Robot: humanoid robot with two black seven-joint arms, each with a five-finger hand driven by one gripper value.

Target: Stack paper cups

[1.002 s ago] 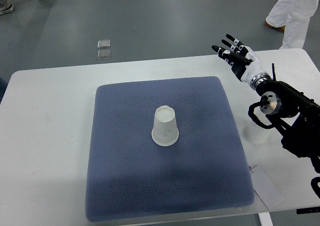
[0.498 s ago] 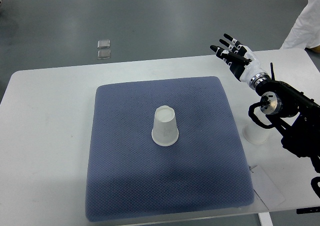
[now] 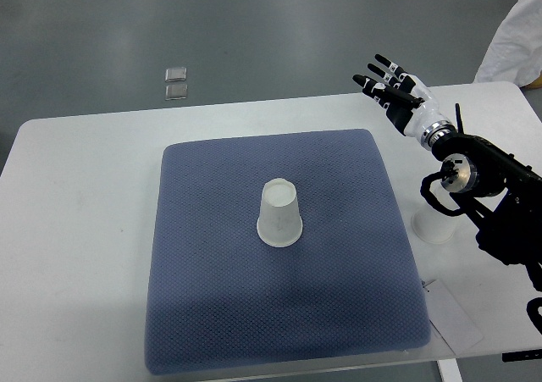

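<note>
Blue mat (image 3: 279, 255) centre frame holds one inverted paper cup (image 3: 279, 213); upper right, the right hand (image 3: 396, 91), fingers spread, has edged slightly left.

White surface (image 3: 85, 196) carries a blue-grey mat (image 3: 279, 314). An upside-down paper cup (image 3: 279, 214) sits on the mat. Second cup (image 3: 434, 228) stands on the surface just right of the mat.

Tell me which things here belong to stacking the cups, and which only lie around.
For the job:
upside-down paper cup on the blue mat
second paper cup on the white table
right robot hand, open

Lying about:
two small clear squares on the floor
person in white
</note>
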